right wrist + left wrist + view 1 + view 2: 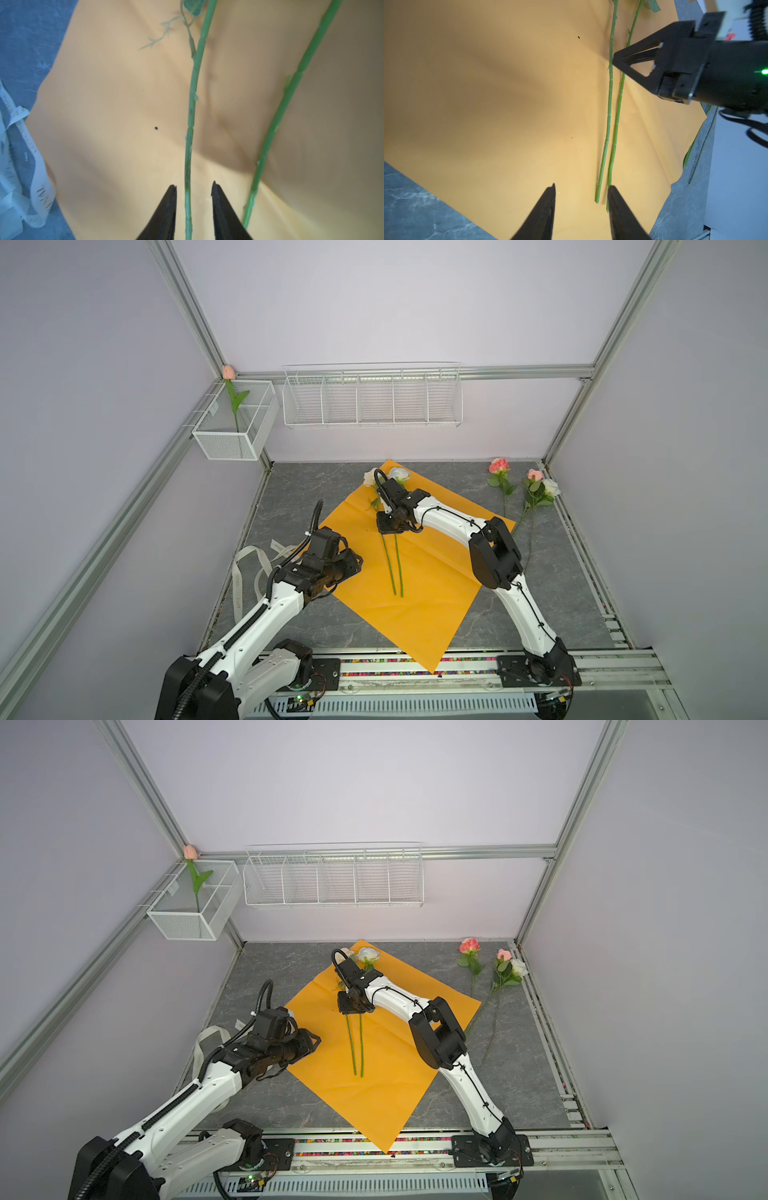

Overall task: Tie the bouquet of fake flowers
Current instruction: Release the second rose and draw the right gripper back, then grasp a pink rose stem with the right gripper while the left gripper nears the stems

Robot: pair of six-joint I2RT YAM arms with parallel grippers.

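My right claw (194, 187) straddles one stem with its jaws parted, both sides clear of it, gripping nothing. My left claw (581, 186) hangs partly open and empty by the stem ends. Two bouquet roses (400, 475) lie parallel on the orange wrapping paper (432, 605), blooms toward 12 o'clock. Three more roses (535, 476) rest on the table (299, 489) at 2 o'clock, and the ribbon (40, 187) lies at 9 o'clock. Risk: if I lift askew, a fingertip could snag the stem or crease the thin sheet, dragging both stems out of line.
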